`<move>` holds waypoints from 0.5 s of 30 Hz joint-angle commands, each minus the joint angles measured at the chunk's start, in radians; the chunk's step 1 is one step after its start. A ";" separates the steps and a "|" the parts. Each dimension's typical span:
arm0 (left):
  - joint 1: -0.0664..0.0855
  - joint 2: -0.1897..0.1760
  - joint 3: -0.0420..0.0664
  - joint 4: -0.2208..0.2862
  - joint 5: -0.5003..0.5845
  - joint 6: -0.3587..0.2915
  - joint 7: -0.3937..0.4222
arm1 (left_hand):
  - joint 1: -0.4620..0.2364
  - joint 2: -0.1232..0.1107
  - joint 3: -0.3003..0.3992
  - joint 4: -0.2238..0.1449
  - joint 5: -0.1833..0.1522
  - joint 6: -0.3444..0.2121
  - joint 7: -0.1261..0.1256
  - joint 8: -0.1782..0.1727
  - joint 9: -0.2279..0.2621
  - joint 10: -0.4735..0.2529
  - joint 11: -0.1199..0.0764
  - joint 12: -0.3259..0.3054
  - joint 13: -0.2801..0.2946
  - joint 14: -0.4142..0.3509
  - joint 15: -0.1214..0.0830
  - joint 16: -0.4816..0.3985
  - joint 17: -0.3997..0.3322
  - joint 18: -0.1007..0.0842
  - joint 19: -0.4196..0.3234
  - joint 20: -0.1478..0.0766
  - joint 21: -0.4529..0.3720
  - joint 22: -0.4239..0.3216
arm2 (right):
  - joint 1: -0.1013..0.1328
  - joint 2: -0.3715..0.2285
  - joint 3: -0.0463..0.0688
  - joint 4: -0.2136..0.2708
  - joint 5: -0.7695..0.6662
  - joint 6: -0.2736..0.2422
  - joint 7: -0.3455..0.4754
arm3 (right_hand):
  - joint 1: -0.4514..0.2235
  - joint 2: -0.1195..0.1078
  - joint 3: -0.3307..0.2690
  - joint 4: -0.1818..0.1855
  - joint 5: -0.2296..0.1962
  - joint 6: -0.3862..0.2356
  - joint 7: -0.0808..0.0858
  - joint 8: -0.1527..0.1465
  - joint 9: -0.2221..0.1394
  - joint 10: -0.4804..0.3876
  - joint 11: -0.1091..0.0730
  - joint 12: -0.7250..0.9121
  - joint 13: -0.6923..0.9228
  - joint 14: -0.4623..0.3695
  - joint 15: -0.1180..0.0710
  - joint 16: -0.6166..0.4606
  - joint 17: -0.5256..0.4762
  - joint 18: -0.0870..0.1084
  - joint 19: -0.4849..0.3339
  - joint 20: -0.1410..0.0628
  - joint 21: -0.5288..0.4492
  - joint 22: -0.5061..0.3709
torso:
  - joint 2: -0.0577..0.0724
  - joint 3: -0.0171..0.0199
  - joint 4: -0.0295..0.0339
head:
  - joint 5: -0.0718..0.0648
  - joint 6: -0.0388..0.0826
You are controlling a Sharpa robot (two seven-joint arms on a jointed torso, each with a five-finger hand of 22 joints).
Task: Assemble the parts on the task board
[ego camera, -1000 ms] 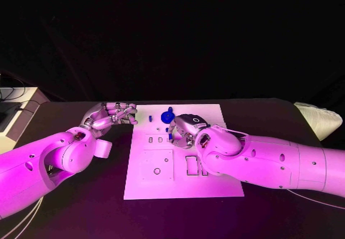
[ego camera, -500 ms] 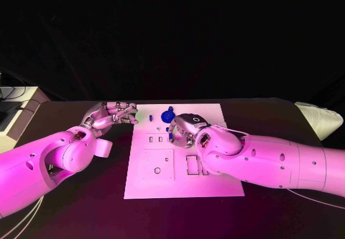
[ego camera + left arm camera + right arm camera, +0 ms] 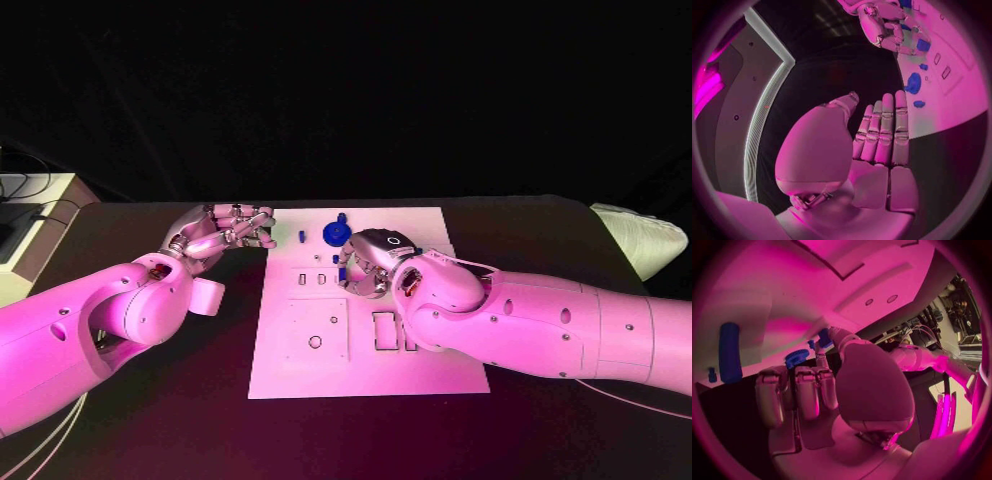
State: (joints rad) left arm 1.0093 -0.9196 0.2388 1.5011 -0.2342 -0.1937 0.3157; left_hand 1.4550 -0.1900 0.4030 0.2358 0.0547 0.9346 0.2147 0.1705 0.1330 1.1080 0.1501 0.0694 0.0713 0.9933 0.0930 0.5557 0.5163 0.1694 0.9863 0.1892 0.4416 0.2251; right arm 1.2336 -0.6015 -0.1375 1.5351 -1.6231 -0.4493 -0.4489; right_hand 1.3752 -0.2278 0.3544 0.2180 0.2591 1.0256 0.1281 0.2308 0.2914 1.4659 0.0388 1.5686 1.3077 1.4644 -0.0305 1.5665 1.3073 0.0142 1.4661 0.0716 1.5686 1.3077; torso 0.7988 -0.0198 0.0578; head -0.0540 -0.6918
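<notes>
Right hand [image 3: 372, 262] fingers grasp an upright blue peg [image 3: 338, 272]; left hand [image 3: 219, 233] released.

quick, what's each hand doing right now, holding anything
Left hand: open, holding nothing, beside the task board.
Right hand: over the board; a blue part at its fingertips, grip cannot be told.

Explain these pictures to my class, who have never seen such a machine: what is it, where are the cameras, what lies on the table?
This is a robot with two white arms, each ending in a silver hand. One picture looks down from its head; the two round ones come from its wrists. On the black table lies a white task board with small blue parts, such as a round one. The left hand is beside the board, holding nothing. The right hand is over the board, fingers at a small blue part; whether it grips it is unclear.
</notes>
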 commanded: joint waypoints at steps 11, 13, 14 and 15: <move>0.000 0.000 0.001 0.003 -0.006 0.016 0.002 | -0.001 0.005 0.002 -0.004 -0.003 -0.001 -0.003 -0.005 0.000 0.005 0.002 0.000 0.001 -0.008 0.001 0.008 0.001 0.010 -0.010 0.003 0.005 0.002 | -0.001 -0.005 0.000 0.001 -0.005 -0.038 0.004 | -0.015 -0.027 -0.057 0.030 -0.022 -0.061 0.018 -0.023 -0.014 0.069 0.026 -0.037 0.228 0.106 0.023 0.004 0.263 -0.014 0.105 0.023 0.002 0.263 | -0.001 -0.0008 0.0014 | -0.001 0.000; 0.000 0.000 0.001 0.003 -0.009 0.015 0.001 | -0.001 0.004 0.002 -0.004 -0.003 -0.001 -0.003 -0.005 0.000 0.005 0.001 0.000 0.002 -0.008 0.001 0.008 0.001 0.010 -0.010 0.003 0.005 0.002 | -0.001 -0.007 0.000 0.003 -0.005 -0.048 0.007 | -0.015 -0.029 -0.065 0.033 -0.027 -0.064 0.019 -0.023 -0.015 0.067 0.027 -0.038 0.226 0.106 0.024 0.004 0.263 -0.014 0.105 0.024 0.002 0.263 | -0.001 -0.0007 0.0012 | 0.000 0.000; 0.000 -0.001 0.001 0.003 -0.010 0.015 0.000 | -0.001 0.004 0.002 -0.004 -0.003 -0.001 -0.003 -0.005 0.000 0.005 0.001 0.000 0.002 -0.008 0.001 0.008 0.001 0.010 -0.010 0.003 0.005 0.002 | -0.001 -0.008 0.000 0.004 -0.005 -0.053 0.008 | -0.015 -0.030 -0.076 0.038 -0.033 -0.069 0.020 -0.024 -0.016 0.066 0.028 -0.040 0.225 0.106 0.025 0.004 0.263 -0.014 0.105 0.025 0.002 0.263 | -0.001 -0.0007 0.0012 | 0.000 0.000; 0.000 -0.001 0.001 0.003 -0.012 0.014 0.000 | -0.001 0.004 0.002 -0.004 -0.003 -0.001 -0.003 -0.005 0.000 0.005 0.001 0.000 0.002 -0.008 0.001 0.008 0.001 0.010 -0.010 0.003 0.005 0.002 | -0.001 -0.009 0.000 0.005 -0.005 -0.056 0.009 | -0.015 -0.030 -0.076 0.038 -0.033 -0.069 0.020 -0.024 -0.016 0.066 0.028 -0.040 0.225 0.106 0.025 0.004 0.263 -0.014 0.105 0.025 0.002 0.263 | -0.001 -0.0007 0.0012 | 0.000 0.000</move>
State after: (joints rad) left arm 1.0093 -0.9210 0.2388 1.5019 -0.2368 -0.1937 0.3138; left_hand 1.4550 -0.1900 0.4030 0.2358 0.0547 0.9346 0.2147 0.1705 0.1330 1.1080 0.1501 0.0694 0.0713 0.9934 0.0930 0.5605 0.5163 0.1695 0.9826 0.1929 0.4416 0.2263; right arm 1.2332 -0.6090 -0.1378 1.5369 -1.6217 -0.4762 -0.4482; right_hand 1.3623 -0.2492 0.2804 0.2576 0.2296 0.9620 0.1488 0.2114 0.2761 1.4659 0.0605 1.5349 1.3075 1.4681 -0.0126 1.5666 1.3073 0.0143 1.4659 0.0885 1.5686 1.3075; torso 0.7982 -0.0204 0.0590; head -0.0548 -0.6922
